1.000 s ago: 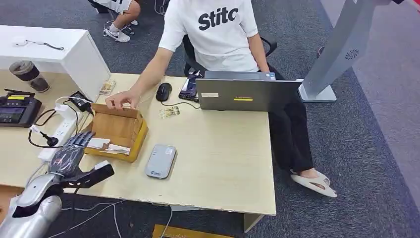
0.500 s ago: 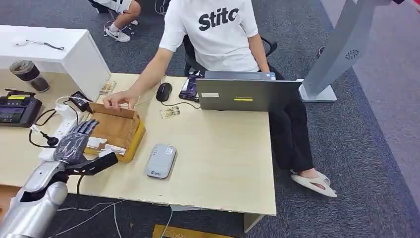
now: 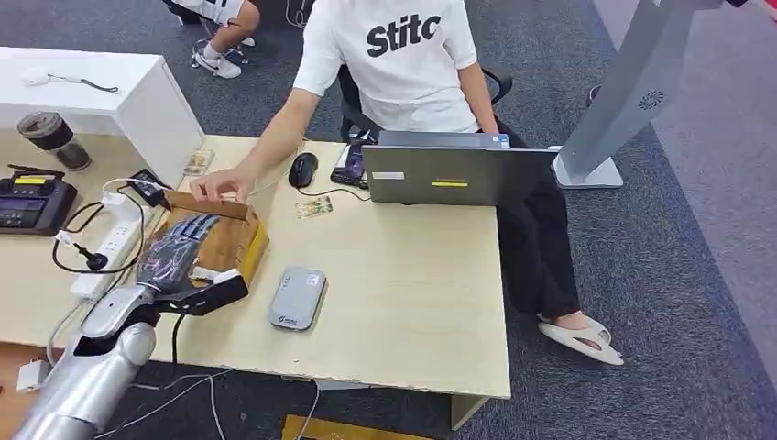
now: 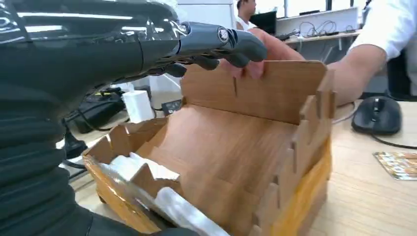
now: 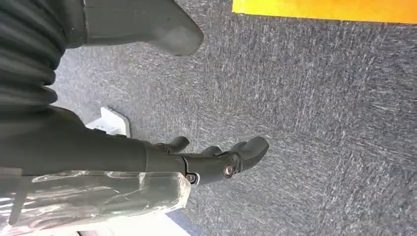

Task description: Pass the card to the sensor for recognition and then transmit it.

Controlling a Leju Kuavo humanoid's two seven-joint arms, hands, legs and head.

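The left hand (image 3: pixel 179 252) is above the wooden box (image 3: pixel 229 240), its fingers spread apart and holding nothing. The cards (image 4: pixel 147 169) lie on the table near this box, gold-patterned and flat (I cannot tell how many there are). A person's hand (image 3: pixel 220 185) rests on the back wall of the box.

A card like this is probably light, thin and stiff, with a smooth face that may slip between hard fingers. I think the best place to take hold is a free edge, pinched between the thumb and one finger.

The box is of light brown plywood with notched joints and a sloped floor. The sensor (image 3: pixel 298 298) is a grey rounded slab, lying flat on the pale wooden surface (image 3: pixel 412 275) just beside the box.

The right hand (image 5: pixel 216 160) hangs over grey carpet, fingers loosely curled, nothing in it.
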